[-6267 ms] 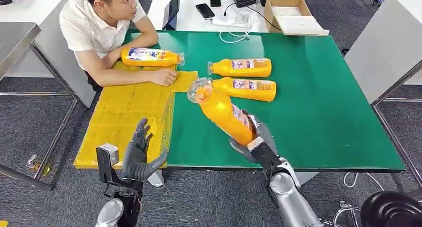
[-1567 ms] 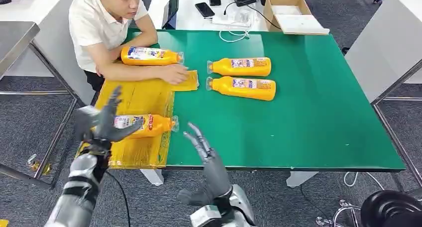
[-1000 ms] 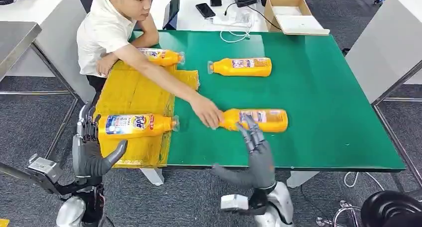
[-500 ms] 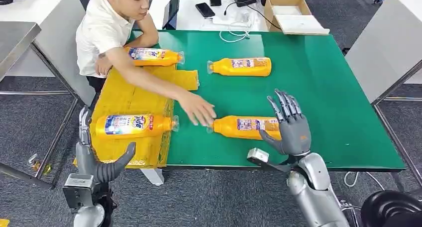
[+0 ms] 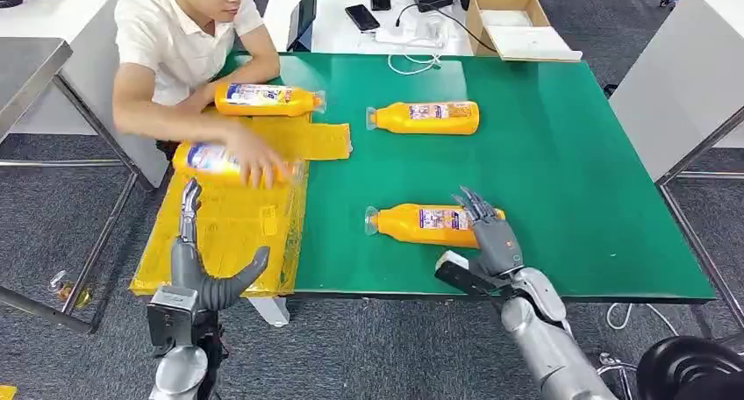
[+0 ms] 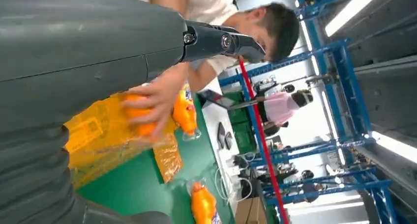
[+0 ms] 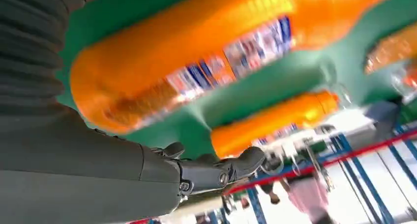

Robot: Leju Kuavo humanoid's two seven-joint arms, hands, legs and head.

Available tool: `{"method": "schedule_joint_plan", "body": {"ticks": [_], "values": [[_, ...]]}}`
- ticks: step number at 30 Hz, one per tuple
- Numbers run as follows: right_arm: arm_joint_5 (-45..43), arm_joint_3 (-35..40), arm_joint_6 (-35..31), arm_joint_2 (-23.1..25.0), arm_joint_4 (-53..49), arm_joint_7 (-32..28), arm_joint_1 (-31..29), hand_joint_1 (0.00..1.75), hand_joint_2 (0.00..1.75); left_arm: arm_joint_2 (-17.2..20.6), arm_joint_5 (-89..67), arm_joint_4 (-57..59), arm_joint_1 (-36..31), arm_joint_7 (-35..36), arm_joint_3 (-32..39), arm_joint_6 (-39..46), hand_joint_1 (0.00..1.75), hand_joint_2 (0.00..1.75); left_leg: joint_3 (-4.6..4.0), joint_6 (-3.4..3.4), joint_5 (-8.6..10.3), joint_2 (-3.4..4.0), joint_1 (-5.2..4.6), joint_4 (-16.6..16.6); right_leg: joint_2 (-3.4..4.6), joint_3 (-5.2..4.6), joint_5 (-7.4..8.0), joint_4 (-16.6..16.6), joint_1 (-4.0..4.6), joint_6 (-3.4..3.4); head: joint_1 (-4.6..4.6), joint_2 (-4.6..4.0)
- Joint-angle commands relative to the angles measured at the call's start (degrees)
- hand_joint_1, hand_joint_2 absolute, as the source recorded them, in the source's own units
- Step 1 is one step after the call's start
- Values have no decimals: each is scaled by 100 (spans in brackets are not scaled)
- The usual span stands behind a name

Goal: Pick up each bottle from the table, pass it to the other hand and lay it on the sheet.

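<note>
At the counter's (image 5: 561,181) near edge, the right hand (image 5: 488,232) has come down onto the base of the nearest bottle (image 5: 425,225), fingers spread over it; from the head view a full grip cannot be confirmed. Half a second earlier this hand was raised, open, above that bottle. The left hand (image 5: 200,264) stands open at 7 o'clock, beside the sheet (image 5: 224,233), holding nothing. The person's hand (image 5: 254,166) has slid the delivered bottle (image 5: 206,161) from the sheet's near half to its 12 o'clock part. Judgement: that delivery is complete; the next pickup is starting. Another bottle (image 5: 425,117) waits at 12 o'clock.
</note>
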Motion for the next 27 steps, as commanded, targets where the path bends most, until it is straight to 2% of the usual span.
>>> {"method": "schedule_joint_plan", "body": {"ticks": [1, 4, 7, 11, 21, 25, 27], "values": [[220, 421, 176, 33, 982, 650, -449, 0, 175, 161, 95, 435, -271, 208, -249, -231, 0, 175, 10, -8, 0, 11, 3, -4, 6, 8, 3, -5, 4, -12, 0, 0], [224, 426, 182, 39, 984, 668, -461, 0, 175, 162, 89, 421, -264, 210, -247, -229, 0, 175, 12, -11, -1, 19, 5, -3, 12, 7, 3, -3, 6, -18, 0, 0], [1018, 804, -579, 11, 1035, 1660, -603, 0, 175, 142, -21, 354, -196, 331, -194, -216, 0, 175, 12, -11, 0, 16, 5, -4, 8, 8, 3, -5, 7, -17, -2, 0], [1705, 1018, -955, 94, 874, 2185, -772, 0, 175, 100, -80, 259, -80, 388, -124, -264, 0, 175, 4, -6, -2, 23, 0, -1, 18, -2, 3, 2, 1, -11, 0, 0], [2139, 1097, -1092, 166, 896, 2407, -834, 0, 175, 109, -150, 213, -70, 409, -53, -309, 0, 175, 13, -11, -5, 27, 3, -1, 19, 6, 1, 2, 5, -17, -2, 0], [1965, 973, -924, 279, 995, 2263, -886, 0, 175, 117, -157, 218, -90, 413, -48, -334, 0, 175, 6, -7, -2, 23, 2, 0, 18, 0, 3, 3, 3, -11, 0, 0], [1757, 852, -618, 330, 1181, 2200, -970, 0, 175, 125, -148, 294, -141, 429, -76, -360, 0, 175, 8, -8, -1, 20, 1, -2, 14, 3, 2, 2, 2, -13, 0, 0]]}}
